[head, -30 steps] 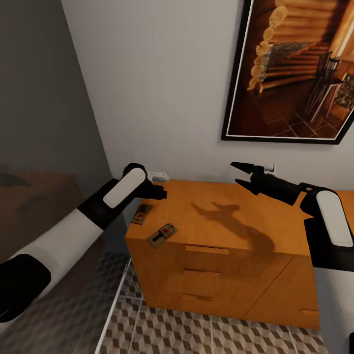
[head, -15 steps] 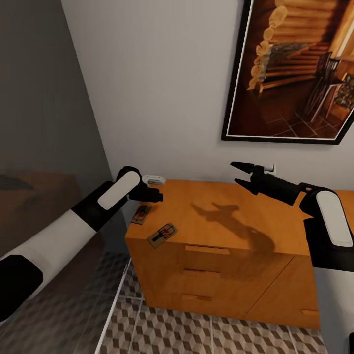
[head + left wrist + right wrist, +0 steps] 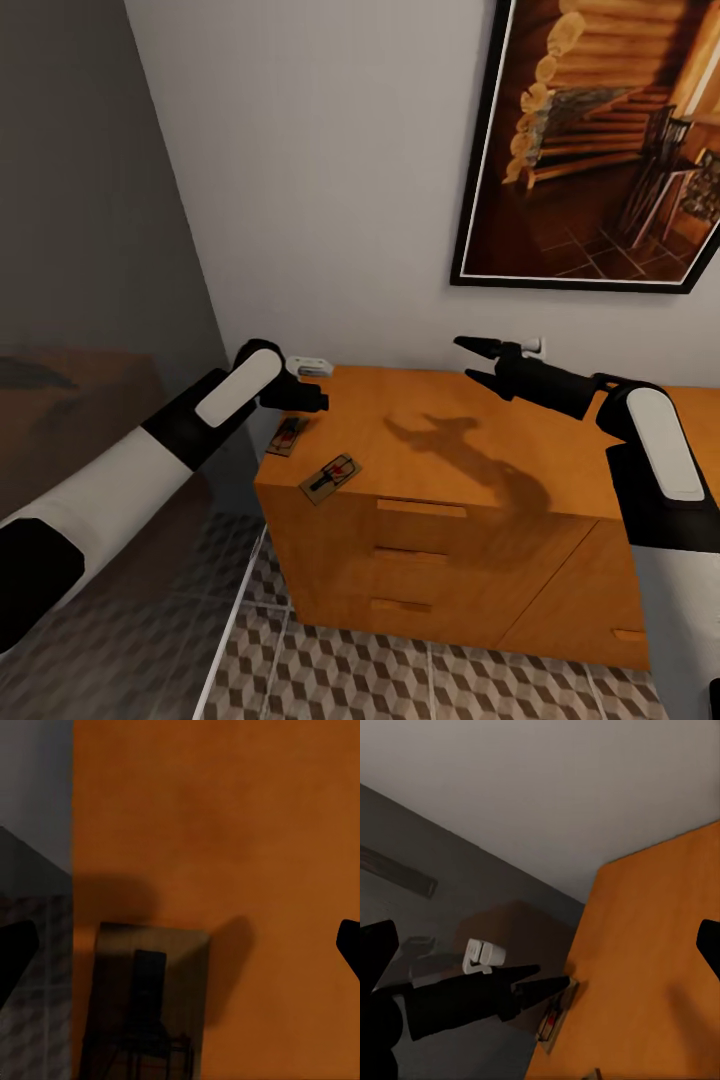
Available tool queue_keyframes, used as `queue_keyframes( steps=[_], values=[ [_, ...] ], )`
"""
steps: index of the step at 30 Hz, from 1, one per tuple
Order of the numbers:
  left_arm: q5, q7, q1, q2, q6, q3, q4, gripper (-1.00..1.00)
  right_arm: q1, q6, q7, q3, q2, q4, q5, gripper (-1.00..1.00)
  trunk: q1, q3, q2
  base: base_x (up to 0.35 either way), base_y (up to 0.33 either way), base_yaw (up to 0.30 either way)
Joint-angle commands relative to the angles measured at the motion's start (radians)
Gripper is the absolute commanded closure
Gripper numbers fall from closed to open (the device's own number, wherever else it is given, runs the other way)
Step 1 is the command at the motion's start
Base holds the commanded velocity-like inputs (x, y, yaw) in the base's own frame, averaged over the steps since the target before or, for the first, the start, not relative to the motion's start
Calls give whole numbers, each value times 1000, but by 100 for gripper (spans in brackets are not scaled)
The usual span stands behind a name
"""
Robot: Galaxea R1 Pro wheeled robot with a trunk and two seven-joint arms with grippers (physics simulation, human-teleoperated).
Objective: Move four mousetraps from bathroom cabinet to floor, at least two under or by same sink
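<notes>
Mousetraps, two of them, small flat dark-brown slabs with grey wire parts, lie on the top of the low orange-brown wooden cabinet (image 3: 440, 470) by its left edge: the rear mousetrap (image 3: 288, 436) sits about midway along that edge and the front mousetrap (image 3: 331, 478) at the front left corner, close to each other but apart. The black left gripper (image 3: 312, 398) hangs just above the rear mousetrap, without touching it; in the left wrist view its jaws stand wide apart with that mousetrap (image 3: 146, 1009) between and below them. The black right gripper (image 3: 472, 360) hovers over the middle of the cabinet top near its back edge, jaws apart and holding nothing, and casts a dark shadow on the wood. Below the cabinet's drawer fronts lies the bathroom floor (image 3: 400, 680) of cube-patterned brown, beige and white tiles. A black-framed picture of log stairs (image 3: 600, 140) hangs on the pale wall above.
</notes>
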Motion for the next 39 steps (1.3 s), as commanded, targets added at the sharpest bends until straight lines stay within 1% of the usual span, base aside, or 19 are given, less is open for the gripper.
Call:
queue_keyframes(
  steps=[1,7,13,20,26,32,39],
  values=[
    [10,10,-2,3,-1,-3,-1,-100,-1,3,-10,2,0,-1,-10,-100,0,-1,-1,0,0,0],
    [11,7,0,20,0,-14,-2,-100,-1,3,-10,10,0,-1,-10,-100,0,-1,-1,0,0,0],
    [13,-10,1,27,0,-36,-1,-100,-1,3,-10,12,1,-1,-10,-100,0,-1,-1,0,0,0],
    [12,-81,2,34,-2,-74,6,-100,-1,3,-10,13,2,-1,-10,-100,0,-1,-1,0,0,0],
    [9,-144,2,35,-3,-103,48,-100,-1,3,-10,14,1,-1,-10,-100,0,-1,-1,0,0,0],
    [9,-168,2,34,-4,-111,75,-100,-1,3,-10,14,0,-1,-10,-100,0,-1,-1,0,0,0],
    [9,-179,2,33,-5,-113,82,-100,-1,3,-10,14,1,-1,-10,-100,0,-1,-1,0,0,0]
  ],
)
